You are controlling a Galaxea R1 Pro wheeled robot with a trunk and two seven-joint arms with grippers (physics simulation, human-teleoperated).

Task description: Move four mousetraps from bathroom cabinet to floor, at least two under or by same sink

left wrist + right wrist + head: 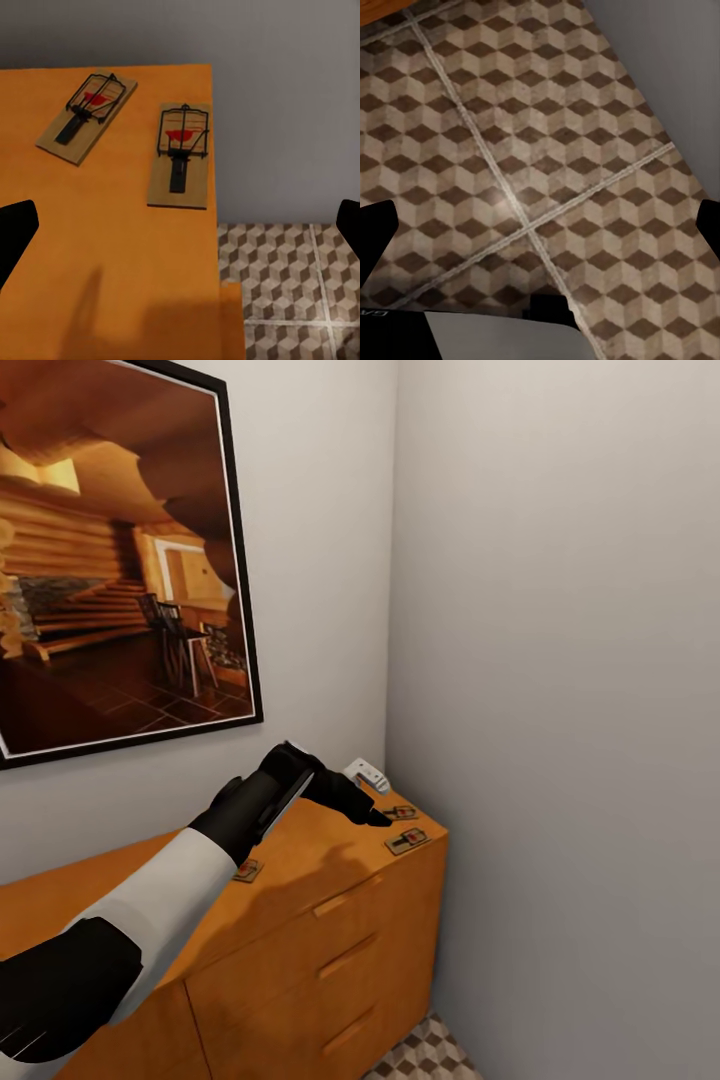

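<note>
The grey walls (560,610) meet in a corner beyond the left pincer, and a large black-framed picture (120,560) of a log-cabin interior hangs on the wall above and behind the left arm (170,900). Under the pincer runs the cabinet (330,920), a long low orange-brown chest whose flat top carries the traps and whose front shows drawers with slim bar handles (345,956). Past the cabinet's end, below and to the side of the pincer, lies the bathroom floor (425,1055), tiled in a brown, beige and white cube pattern with pale grout lines; the right wrist view looks straight down on the same tiles.

The left arm, white at the forearm and black toward the wrist, reaches over the cabinet top toward its corner end. The left pincer (375,812) hangs just above the wood with its fingers spread wide and nothing held between them; in the left wrist view the two dark fingertips (16,232) stand at opposite edges of the frame. The right pincer (540,225) is likewise spread wide and empty over the floor.

Two mousetraps (180,154) lie flat just ahead of the left pincer, near the cabinet's end edge, side by side but apart, each a small brown board with dark wire and a red mark. A third trap (247,870) lies farther back, beside the forearm
</note>
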